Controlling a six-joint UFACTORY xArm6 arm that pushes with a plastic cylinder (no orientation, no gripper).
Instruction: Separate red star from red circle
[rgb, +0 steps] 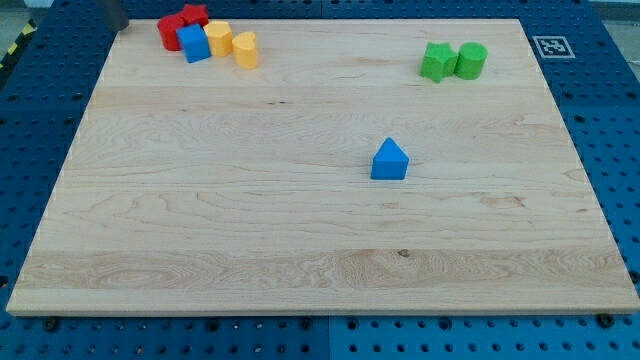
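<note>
The red star (195, 14) and the red circle (170, 31) lie touching each other at the board's top-left corner, the star to the upper right of the circle. A blue block (194, 44) presses against both from below. The dark rod shows at the view's top-left edge, with my tip (116, 27) just left of the red circle and apart from it.
Two yellow blocks (218, 38) (245, 49) continue the cluster to the right of the blue block. A green star (436, 61) and a green cylinder (471, 60) sit together at the top right. A blue triangle block (389, 160) stands alone right of centre.
</note>
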